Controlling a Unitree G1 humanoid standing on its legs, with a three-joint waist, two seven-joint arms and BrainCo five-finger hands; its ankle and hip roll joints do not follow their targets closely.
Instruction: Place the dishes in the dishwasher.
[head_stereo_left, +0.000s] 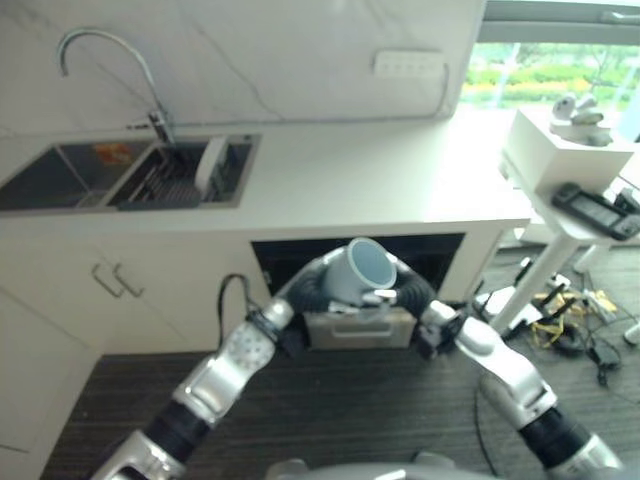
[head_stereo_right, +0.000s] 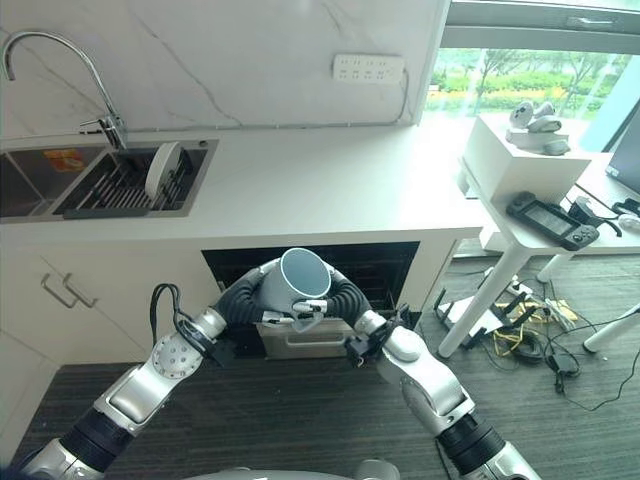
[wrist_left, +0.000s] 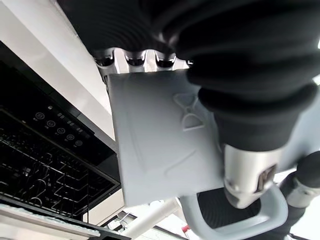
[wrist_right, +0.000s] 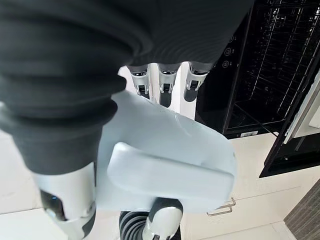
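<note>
Left eye view: a pale blue mug (head_stereo_left: 358, 270) is up in the air, in front of the open dishwasher (head_stereo_left: 440, 258) under the worktop (head_stereo_left: 380, 180). Both robot hands are on it, left robot hand (head_stereo_left: 318, 284) on one side & right robot hand (head_stereo_left: 398, 288) on the other. The mug tips, w/ its open mouth up and toward the robot.

Right eye view: same thing. The dishwasher is right behind and below the mug; the next move looks like the right hand closing on the mug & the left letting go. Both arms are about as near. A plate (head_stereo_right: 160, 170) stands in the sink (head_stereo_right: 60, 205), well apart.

Left wrist view: left robot hand's fingers (wrist_left: 125, 59) curl round the mug's side, thumb across it. Dark rack (wrist_left: 45, 175) shows past it.

Right wrist view: right robot hand's fingers (wrist_right: 162, 82) are spread open at the mug, by its handle (wrist_right: 170, 172).
</note>
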